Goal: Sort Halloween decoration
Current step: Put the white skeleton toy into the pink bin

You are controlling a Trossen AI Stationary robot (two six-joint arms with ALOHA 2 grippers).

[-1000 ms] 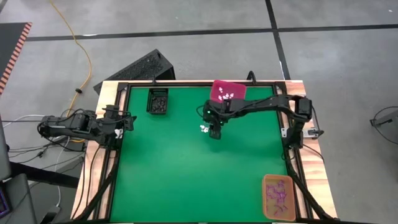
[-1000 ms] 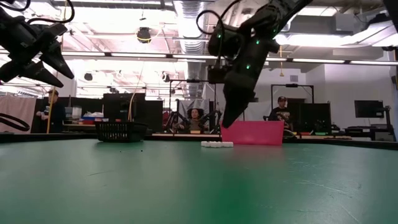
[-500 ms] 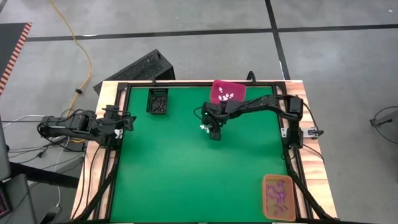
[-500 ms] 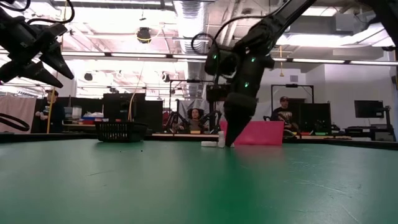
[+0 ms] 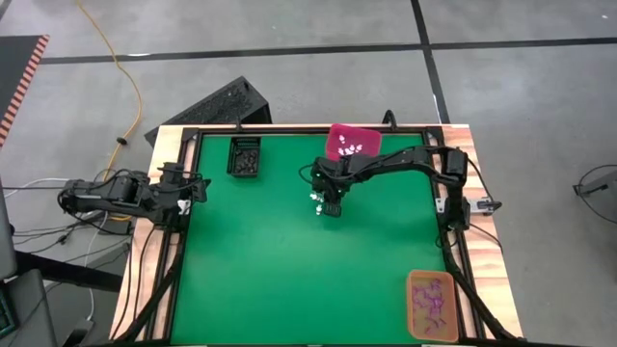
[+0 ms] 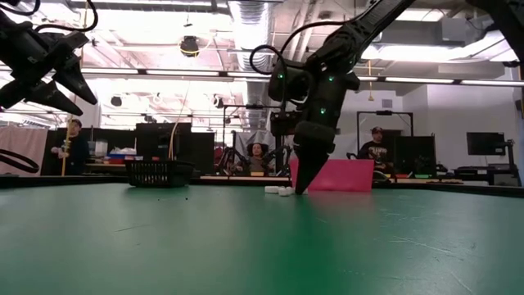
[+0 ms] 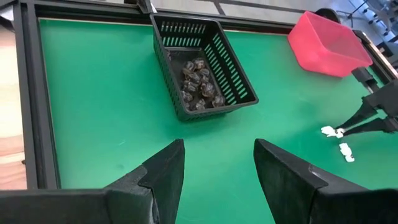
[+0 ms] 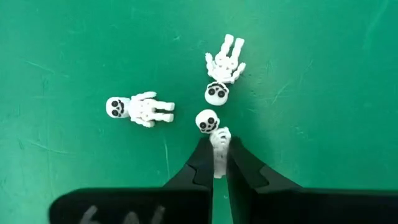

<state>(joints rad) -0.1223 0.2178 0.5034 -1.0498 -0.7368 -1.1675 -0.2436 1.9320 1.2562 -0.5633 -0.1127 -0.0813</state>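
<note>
Right gripper (image 8: 217, 163) is down at the green table mat (image 5: 289, 260), its two dark fingers pinched on the body of a small white plastic skeleton figure (image 8: 213, 134) whose skull sticks out past the fingertips. Two more white skeleton figures lie loose on the mat just beside it: one (image 8: 138, 109) off to the side, another (image 8: 223, 68) just beyond the held one, skull nearly touching skull. From above, this cluster sits a little in front of the pink rectangular plastic bin (image 5: 353, 143), which already holds several white pieces. Well to the left of that pink bin stands a black mesh basket (image 7: 205, 62) with dark trinkets inside. Far from the pink bin, at the table's near right corner, an orange tray (image 5: 430, 305) holds purple pieces. Left gripper (image 7: 217, 168) hangs with its fingers apart, empty, over the table's left edge.
</note>
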